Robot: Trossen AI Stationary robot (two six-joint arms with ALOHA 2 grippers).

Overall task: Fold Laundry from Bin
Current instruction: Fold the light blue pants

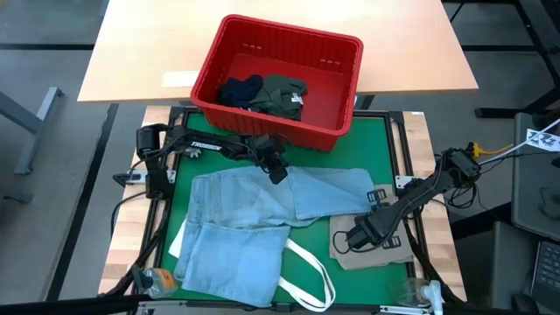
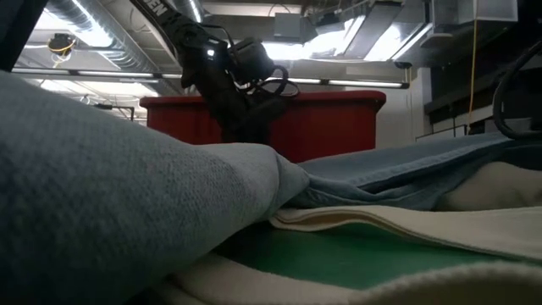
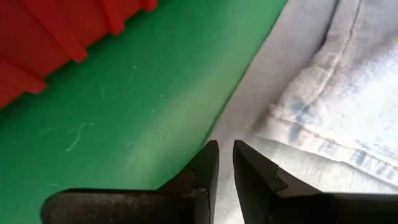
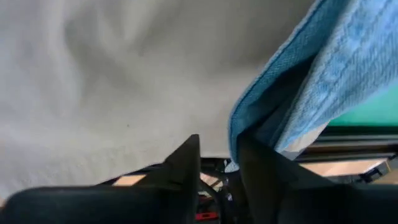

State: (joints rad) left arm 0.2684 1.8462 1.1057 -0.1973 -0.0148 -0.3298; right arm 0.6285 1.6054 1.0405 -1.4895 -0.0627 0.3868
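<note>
The light blue denim jeans point(image 1: 262, 223) lie spread and partly folded on the green surface point(image 1: 175, 206), in front of the red bin point(image 1: 278, 80). The bin stands at the far edge of the surface and contains a dark olive shirt point(image 1: 284, 94) beside a dark navy garment point(image 1: 239, 90). The left gripper point(image 1: 276, 171) sits at the far edge of the jeans, just in front of the bin; its fingers point(image 3: 208, 168) stand narrowly apart and hold nothing. The right gripper point(image 1: 385, 217) rests over the beige cloth point(image 1: 372, 254) at the jeans' right edge; its fingers point(image 4: 186, 158) stand slightly apart, with blue denim lying against one finger.
</note>
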